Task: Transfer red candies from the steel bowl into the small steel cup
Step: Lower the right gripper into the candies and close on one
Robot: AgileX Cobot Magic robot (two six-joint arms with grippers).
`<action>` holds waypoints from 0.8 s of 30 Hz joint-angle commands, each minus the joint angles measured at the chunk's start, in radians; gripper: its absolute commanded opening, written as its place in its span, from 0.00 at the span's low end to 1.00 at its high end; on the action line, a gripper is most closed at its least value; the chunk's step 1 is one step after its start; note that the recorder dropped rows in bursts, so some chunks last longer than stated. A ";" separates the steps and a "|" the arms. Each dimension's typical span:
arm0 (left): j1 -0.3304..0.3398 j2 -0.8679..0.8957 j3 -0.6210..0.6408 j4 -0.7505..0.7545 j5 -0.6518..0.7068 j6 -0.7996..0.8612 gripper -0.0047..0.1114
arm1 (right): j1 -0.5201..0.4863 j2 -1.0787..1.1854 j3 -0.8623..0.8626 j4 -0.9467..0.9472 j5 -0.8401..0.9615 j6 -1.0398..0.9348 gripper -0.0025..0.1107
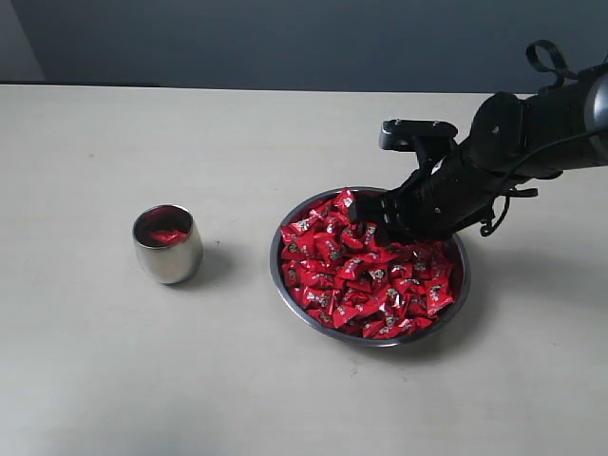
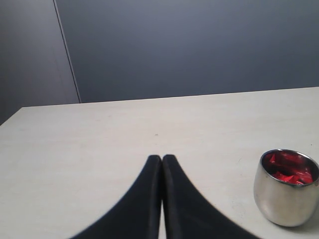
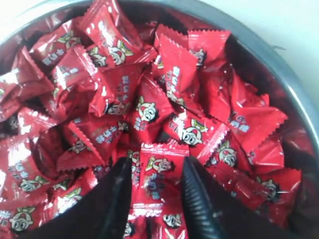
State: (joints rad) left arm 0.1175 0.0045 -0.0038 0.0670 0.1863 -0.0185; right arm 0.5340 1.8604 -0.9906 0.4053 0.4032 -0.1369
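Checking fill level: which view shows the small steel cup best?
Left wrist view: the small steel cup is close, red candies visible inside. The exterior view shows it smaller, left of the steel bowl. The right wrist view misses it.

Exterior looked down on desk (image 1: pixel 95 380); left wrist, low, shared small steel cup (image 2: pixel 286 191); right wrist close over red candies (image 3: pixel 149 109).

a pale cream table (image 1: pixel 142 370) fills the scene from near to far, its top plain and matte, with one tiny dark speck (image 2: pixel 156 134) on it. behind its far edge stands a dark blue-grey wall (image 1: pixel 247 38). a lighter grey panel (image 1: pixel 17 43) shows at the far left, and a thin upright seam (image 2: pixel 66 55) runs down the wall.
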 commanded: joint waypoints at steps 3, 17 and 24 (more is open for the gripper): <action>0.001 -0.004 0.004 0.001 -0.007 -0.001 0.04 | -0.005 0.037 -0.004 -0.010 -0.014 -0.003 0.32; 0.001 -0.004 0.004 0.001 -0.005 -0.001 0.04 | -0.005 0.052 -0.004 0.015 -0.009 -0.003 0.31; 0.001 -0.004 0.004 0.001 -0.005 -0.001 0.04 | -0.005 0.052 -0.004 0.022 -0.013 -0.003 0.20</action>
State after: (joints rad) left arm 0.1175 0.0045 -0.0038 0.0670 0.1863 -0.0185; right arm 0.5340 1.9120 -0.9906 0.4238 0.3973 -0.1369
